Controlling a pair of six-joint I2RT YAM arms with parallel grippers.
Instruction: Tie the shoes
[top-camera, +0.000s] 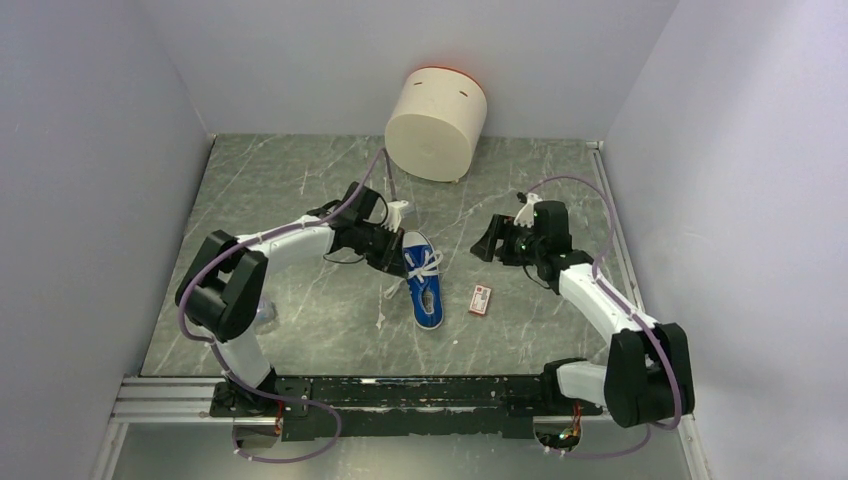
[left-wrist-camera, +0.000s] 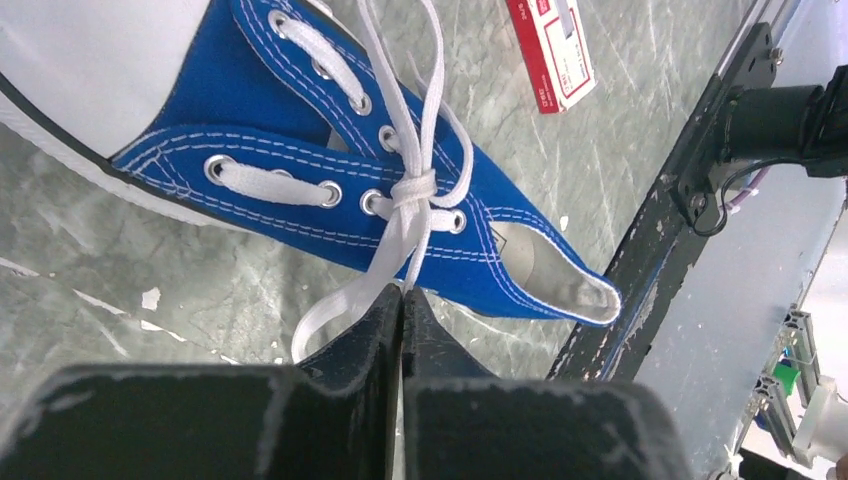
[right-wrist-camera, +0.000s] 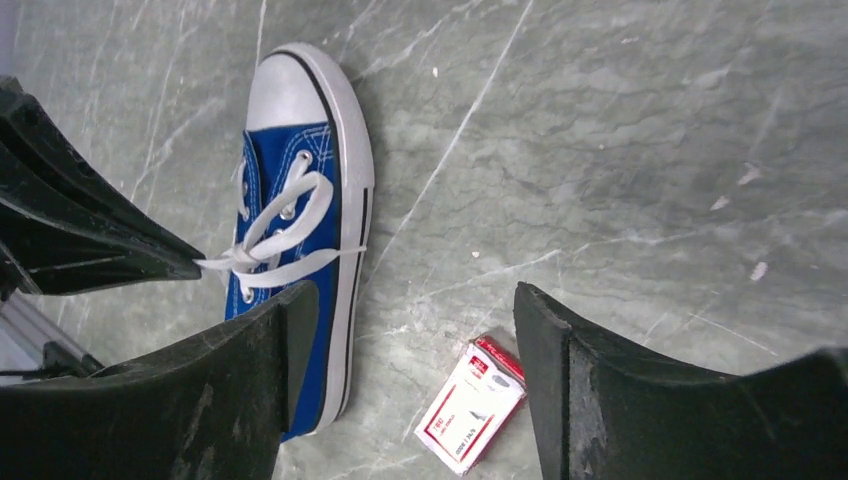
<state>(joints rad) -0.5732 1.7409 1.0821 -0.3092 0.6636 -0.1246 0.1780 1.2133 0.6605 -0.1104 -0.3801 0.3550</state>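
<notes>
Pinching lace (left-wrist-camera: 400, 250) beside shoe (left-wrist-camera: 250, 110), left claw (left-wrist-camera: 402, 300); right claw (right-wrist-camera: 415, 305) wide over open table (right-wrist-camera: 650, 150).

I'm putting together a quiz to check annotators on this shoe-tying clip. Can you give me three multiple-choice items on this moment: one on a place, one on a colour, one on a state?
1. Where does the red-and-white packet lie relative to the sneaker?
A. Inside it.
B. To its right in the top view, apart from it.
C. Under its toe cap.

2. What colour is the sneaker's canvas?
A. Blue.
B. Black.
C. Green.

3. How is the left gripper?
A. Wide open, holding nothing.
B. Shut on the packet.
C. Shut on a white lace.

Answers:
1 B: the top view shows a gap between the two.
2 A: every view shows blue canvas.
3 C: the left wrist view shows the fingers closed together with the lace running in between them.
</notes>
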